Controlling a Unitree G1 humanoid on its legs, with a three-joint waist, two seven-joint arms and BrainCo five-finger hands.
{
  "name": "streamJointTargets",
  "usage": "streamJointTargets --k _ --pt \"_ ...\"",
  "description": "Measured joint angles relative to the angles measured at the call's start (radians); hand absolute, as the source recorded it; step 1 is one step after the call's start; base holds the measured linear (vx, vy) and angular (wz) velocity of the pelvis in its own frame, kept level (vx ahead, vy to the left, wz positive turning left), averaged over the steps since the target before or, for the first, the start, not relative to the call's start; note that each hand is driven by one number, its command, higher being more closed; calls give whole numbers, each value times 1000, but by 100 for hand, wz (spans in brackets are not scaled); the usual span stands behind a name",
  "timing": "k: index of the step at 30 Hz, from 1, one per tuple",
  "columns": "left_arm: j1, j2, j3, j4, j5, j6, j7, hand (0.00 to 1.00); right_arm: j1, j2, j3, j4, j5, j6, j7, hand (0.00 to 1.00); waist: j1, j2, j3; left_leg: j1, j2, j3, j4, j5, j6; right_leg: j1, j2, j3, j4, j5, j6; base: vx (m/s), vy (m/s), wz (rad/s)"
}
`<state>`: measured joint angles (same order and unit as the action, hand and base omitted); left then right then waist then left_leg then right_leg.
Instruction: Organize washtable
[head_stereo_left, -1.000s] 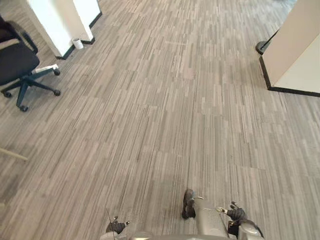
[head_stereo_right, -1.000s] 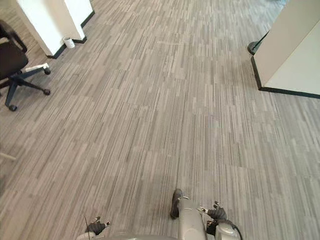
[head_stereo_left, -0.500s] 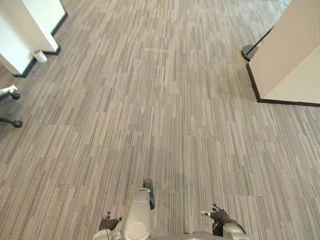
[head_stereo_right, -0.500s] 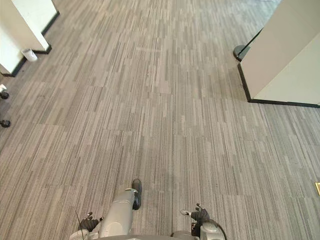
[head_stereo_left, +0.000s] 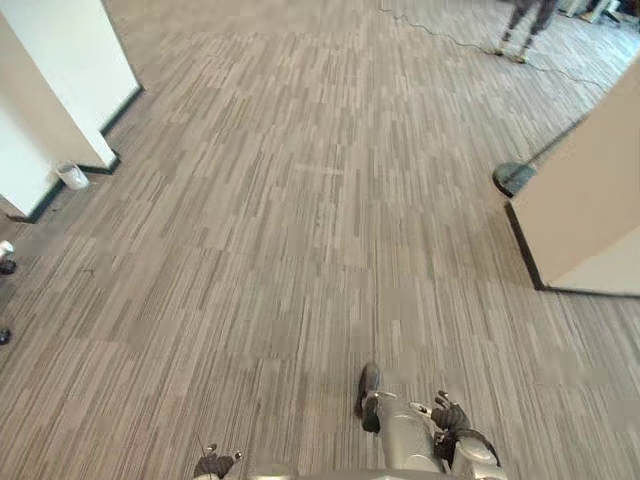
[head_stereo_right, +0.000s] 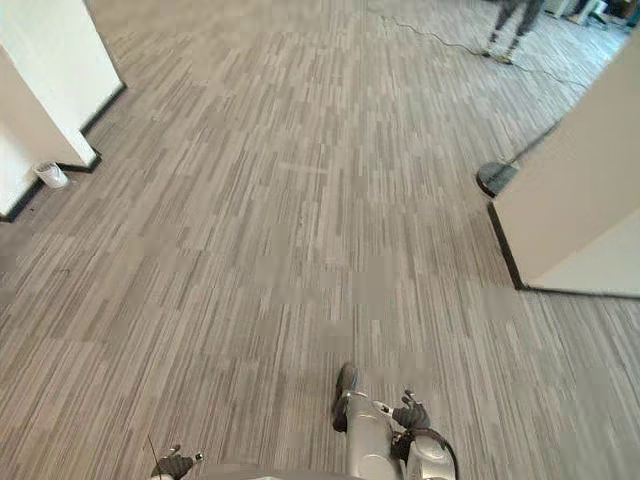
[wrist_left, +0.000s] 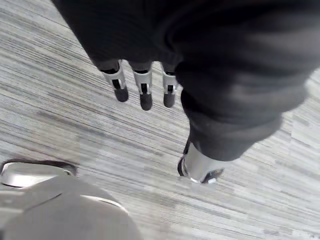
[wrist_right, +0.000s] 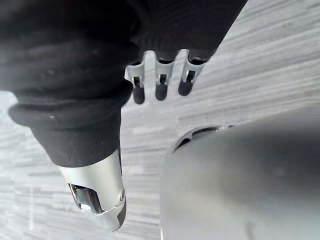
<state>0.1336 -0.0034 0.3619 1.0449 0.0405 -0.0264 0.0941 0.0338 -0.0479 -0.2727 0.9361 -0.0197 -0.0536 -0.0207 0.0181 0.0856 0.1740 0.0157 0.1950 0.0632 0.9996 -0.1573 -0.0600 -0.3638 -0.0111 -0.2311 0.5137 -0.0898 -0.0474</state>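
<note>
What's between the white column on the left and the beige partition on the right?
Bare striped carpet, in both eye views; a white cup sits by the white column, a dark round base beside the beige partition.

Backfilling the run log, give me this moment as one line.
place: carpet floor | left hand: open, empty | right hand: open, empty | left: white pillar | right: beige partition | far ahead: person's legs

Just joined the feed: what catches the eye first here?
Striped grey carpet spreads everywhere. A beige partition stands at the right, a white pillar at the left with a small white cup at its foot. A person's legs stand far ahead on the right.
</note>
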Motion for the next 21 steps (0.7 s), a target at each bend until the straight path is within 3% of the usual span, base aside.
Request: streamJointTargets --k 1,2,4,6,8,9,10,11,12,13,15,16,17,18,19,20,21 --pt "0 -7 15 -2 0 1 0 0 0 3 -1 -1 1 3 -1 0 2 2 4 -42 25 9 75 32 -1 19 15 8 -9 -19 -5 913 -82 -53" --pt "-4 -10 23 -10 0 1 -1 0 0 2 -5 3 2 16 -11 0 6 12 7 -114 78 42 195 -12 24 83 45 25 -48 -42 -18 721 -48 -35" --pt "-3 4 20 -27 -3 -1 -1 0 4 9 -3 39 2 27 -25 0 16 -19 23 -185 79 48 228 -73 21 222 51 48 -139 -59 -14 658 -26 -24" --pt "2 26 10 -38 -3 -7 -1 0 2 20 -1 94 2 26 -26 0 35 -65 25 -280 44 66 96 -137 16 350 30 84 -240 -59 -13 596 38 -34" --pt "3 29 0 -44 -5 -5 -1 0 -6 25 -3 102 2 27 -29 0 53 -78 27 -367 24 81 -112 -148 15 410 10 107 -295 -73 10 478 147 -41" --pt "4 31 -7 -42 -12 -5 -1 0 -9 23 -3 108 3 25 -33 0 53 -77 32 -402 5 69 -327 -124 -11 435 -5 119 -312 -99 50 348 195 -27" --pt "4 31 -12 -41 -12 -5 -1 0 -11 20 -4 112 5 24 -36 0 51 -71 35 -415 -7 51 -495 -88 -31 452 -15 126 -311 -135 63 524 358 -30" --pt "9 37 -19 -35 -14 -6 -1 0 -6 16 -3 125 9 24 -42 0 56 -80 35 -400 -24 36 -566 50 -35 475 -35 149 -303 -177 93 444 328 -29" --pt "16 33 -20 -32 -19 -7 -1 0 -9 15 1 140 9 23 -43 0 63 -80 29 -386 -42 39 -564 82 -29 488 -45 164 -301 -193 96 563 370 -42" --pt "25 52 -26 -31 -29 -9 -1 0 -12 25 16 159 8 23 -39 0 72 -114 26 -394 -80 39 -512 37 -5 490 -75 190 -272 -219 88 525 286 -45" --pt "19 74 -28 -18 -30 -7 -4 0 -17 38 16 168 0 19 -30 0 72 -150 22 -403 -111 46 -411 -53 67 398 -104 240 -16 -246 131 521 276 -25" --pt "20 86 -30 -11 -31 -6 -4 0 -17 45 15 171 -3 18 -28 0 68 -165 28 -388 -125 59 -397 -78 81 356 -122 254 108 -238 153 479 225 -2" --pt "25 105 -31 4 -31 -5 -3 0 -27 53 15 178 -1 18 -19 0 61 -198 38 -333 -153 87 -382 -125 103 278 -164 277 324 -157 226 580 222 -6" --pt "38 113 -38 13 -32 4 -3 0 -34 55 18 179 -1 18 -13 0 52 -203 42 -260 -172 100 -386 -164 121 230 -186 295 483 0 289 379 126 -9" --pt "45 115 -51 12 -32 5 -3 0 -34 55 18 178 -1 18 -11 0 48 -201 43 -224 -173 103 -390 -180 130 213 -183 298 552 33 293 477 117 -19" --pt "45 118 -69 12 -31 7 -4 0 -35 51 19 174 -5 12 4 0 50 -193 45 -135 -172 102 -422 -211 138 143 -167 268 679 3 238 376 76 -18" --pt "46 119 -69 13 -31 8 -5 0 -36 51 20 168 -4 10 6 0 48 -192 44 -109 -172 103 -444 -215 136 115 -163 250 690 -24 205 571 92 -15"
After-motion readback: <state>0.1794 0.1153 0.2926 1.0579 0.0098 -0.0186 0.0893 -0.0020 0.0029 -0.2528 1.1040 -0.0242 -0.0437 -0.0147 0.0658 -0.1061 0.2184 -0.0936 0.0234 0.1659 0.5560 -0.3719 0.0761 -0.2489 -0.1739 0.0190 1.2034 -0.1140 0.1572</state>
